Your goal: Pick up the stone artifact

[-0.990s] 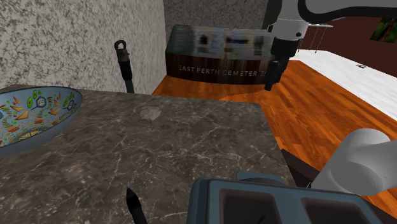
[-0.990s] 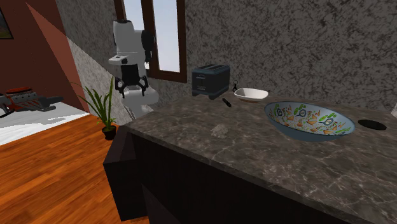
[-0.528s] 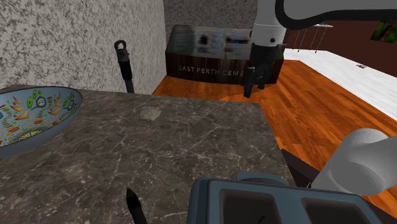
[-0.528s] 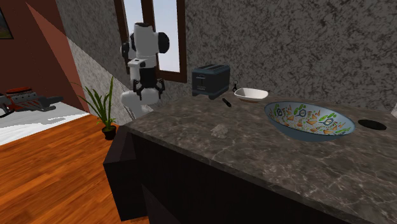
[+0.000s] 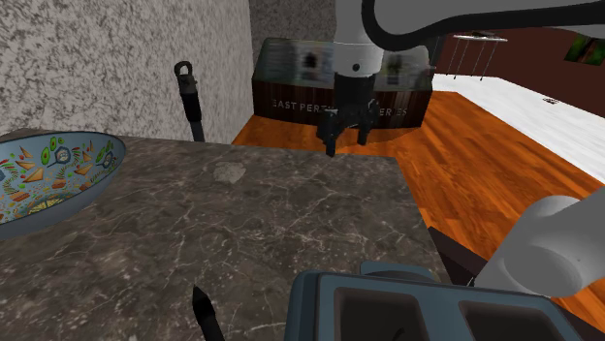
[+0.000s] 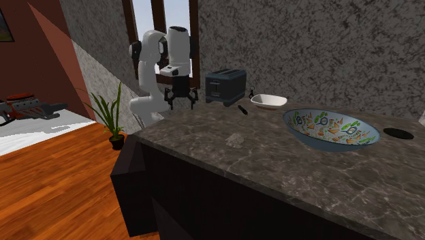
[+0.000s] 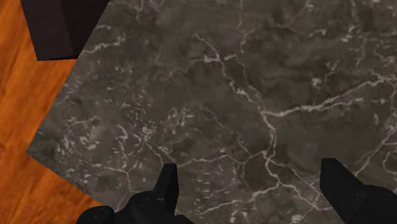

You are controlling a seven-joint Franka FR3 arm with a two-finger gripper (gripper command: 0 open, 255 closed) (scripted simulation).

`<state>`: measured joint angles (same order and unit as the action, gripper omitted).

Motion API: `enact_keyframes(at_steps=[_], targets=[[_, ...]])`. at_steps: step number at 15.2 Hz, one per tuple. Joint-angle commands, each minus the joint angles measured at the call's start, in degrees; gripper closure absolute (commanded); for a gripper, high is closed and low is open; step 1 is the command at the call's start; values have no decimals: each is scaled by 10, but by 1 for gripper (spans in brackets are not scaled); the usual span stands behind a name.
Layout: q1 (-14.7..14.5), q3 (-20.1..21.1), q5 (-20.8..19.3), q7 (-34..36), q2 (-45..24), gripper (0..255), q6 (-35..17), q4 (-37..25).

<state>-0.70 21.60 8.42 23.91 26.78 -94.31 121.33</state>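
1 empty tool [image 5: 347, 142] on approach to the stone artifact [image 5: 230, 172].
Its 2 fingers stand wide apart with nothing between them, and the tool hangs above the desk [image 5: 291, 228] near its corner. The stone artifact, a small pale lump, lies on the desk well apart from the tool, between it and the patterned bowl [image 5: 48, 179]. Next the tool must travel over the lump, then descend to straddle it. 1 second ago the tool hung out over the wooden floor [image 5: 485, 160], beyond the desk's edge; the lump has not moved.

Open counter [image 5: 291, 223] beneath gripper [image 5: 346, 142], toaster [image 6: 225, 86] and bowl [image 6: 332, 129] apart
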Motion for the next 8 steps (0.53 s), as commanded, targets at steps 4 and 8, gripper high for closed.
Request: enact_keyframes(at_steps=[4, 8], targets=[[9, 66, -11, 123, -103, 0, -18, -80], [10, 112, -46, 226, -202, 0, -22, -162]])
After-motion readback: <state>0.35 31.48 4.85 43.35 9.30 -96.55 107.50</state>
